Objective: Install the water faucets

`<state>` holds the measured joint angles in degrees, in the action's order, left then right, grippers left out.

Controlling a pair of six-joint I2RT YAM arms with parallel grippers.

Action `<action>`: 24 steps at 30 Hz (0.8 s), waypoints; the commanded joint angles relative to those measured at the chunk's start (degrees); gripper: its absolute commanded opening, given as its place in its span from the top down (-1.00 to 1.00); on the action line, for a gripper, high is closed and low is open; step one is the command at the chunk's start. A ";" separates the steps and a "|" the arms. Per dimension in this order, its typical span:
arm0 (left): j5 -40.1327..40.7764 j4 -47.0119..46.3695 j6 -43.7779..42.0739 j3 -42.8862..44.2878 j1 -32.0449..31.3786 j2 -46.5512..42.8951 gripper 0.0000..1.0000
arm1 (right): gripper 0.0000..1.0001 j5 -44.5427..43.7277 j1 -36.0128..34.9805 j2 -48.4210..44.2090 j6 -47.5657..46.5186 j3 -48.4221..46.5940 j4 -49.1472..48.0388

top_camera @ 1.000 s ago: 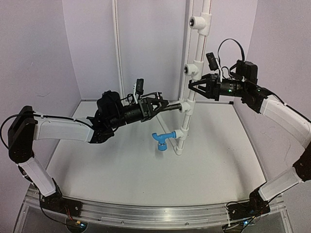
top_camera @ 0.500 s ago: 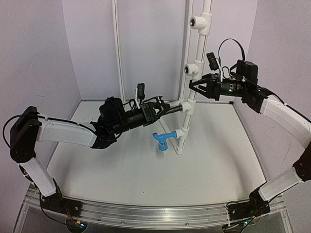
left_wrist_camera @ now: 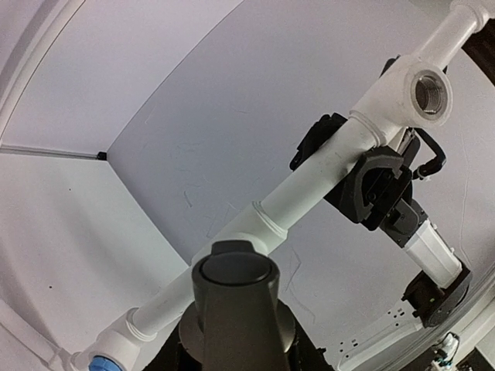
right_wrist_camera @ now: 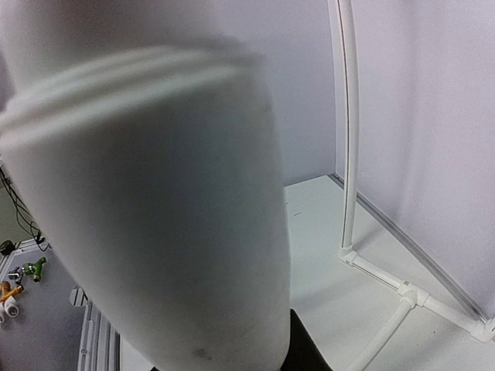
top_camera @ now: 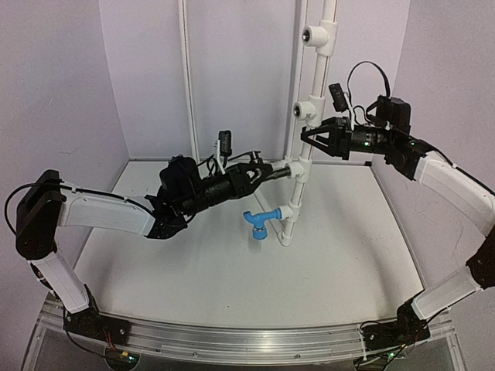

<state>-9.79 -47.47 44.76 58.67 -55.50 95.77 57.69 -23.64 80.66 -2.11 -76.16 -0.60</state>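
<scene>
Pipe [right_wrist_camera: 155, 193] in right fingers [left_wrist_camera: 377, 182] blurs their camera; overhead, left fingers [top_camera: 251, 173] hold black faucet [left_wrist_camera: 233, 309].

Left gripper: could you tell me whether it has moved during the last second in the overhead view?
Yes, slightly. The left gripper, shut on the black faucet, has shifted down.

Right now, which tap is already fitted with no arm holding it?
The bright blue faucet, in the lowest tee; the black faucet sits in the left jaws.
</scene>
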 commanded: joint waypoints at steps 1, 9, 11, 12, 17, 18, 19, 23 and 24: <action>-3.85 0.67 -8.16 2.88 -1.84 -0.69 1.00 | 1.00 1.61 -1.09 -0.73 8.75 -0.64 1.56; -5.95 5.10 -23.04 3.92 -1.82 -1.56 1.00 | 1.00 2.97 -1.09 -1.03 8.03 -0.50 2.14; -6.53 5.34 -26.22 3.63 -1.83 -1.48 1.00 | 1.00 3.10 -1.14 -1.06 7.88 -0.68 2.44; -6.93 5.61 -28.27 3.60 -1.85 -1.47 1.00 | 1.00 3.10 -1.15 -1.10 7.78 -0.79 2.74; -7.25 10.33 -40.42 5.04 -1.84 -1.39 1.00 | 1.00 3.29 -1.11 -1.21 7.02 -1.47 4.58; -7.17 12.08 -43.44 5.30 -1.88 -1.61 0.99 | 1.00 3.38 -1.10 -1.21 6.54 -1.72 5.36; -7.02 13.13 -47.19 5.50 -1.89 -1.79 1.00 | 1.00 3.46 -1.13 -1.21 6.01 -2.03 6.02; -6.83 16.79 -58.52 5.20 -1.88 -2.66 1.00 | 1.00 3.52 -1.10 -1.21 3.57 -3.37 9.56; -6.82 17.31 -60.67 4.98 -1.84 -2.87 1.00 | 1.00 3.54 -1.08 -1.16 3.14 -3.57 10.27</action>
<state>-13.89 -38.12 -0.43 62.19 -55.73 93.97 57.67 -23.33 80.40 -3.86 -76.88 1.90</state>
